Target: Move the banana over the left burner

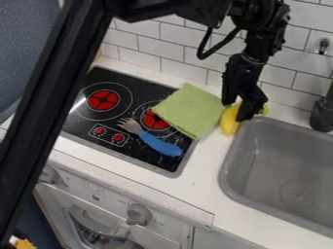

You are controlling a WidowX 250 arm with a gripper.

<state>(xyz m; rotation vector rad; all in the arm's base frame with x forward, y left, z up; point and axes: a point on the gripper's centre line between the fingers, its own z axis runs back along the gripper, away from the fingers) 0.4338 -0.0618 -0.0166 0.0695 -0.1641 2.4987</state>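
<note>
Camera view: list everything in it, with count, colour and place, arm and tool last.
Counter: one, white, around stove and sink
Stove: one, black, left of centre
Sink: one, grey, right
Banana: one, yellow, counter, by sink's back-left corner
Cloth: one, green, stove's right side
Burners: two, red, on stove
Utensil: one, blue handle, on stove
Tap: one, dark grey, right edge
Tiles: many, white, back wall
Arm: one, black, from top
Tool: one, black, at banana

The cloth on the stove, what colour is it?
The cloth is light green; camera view shows it best.
</note>
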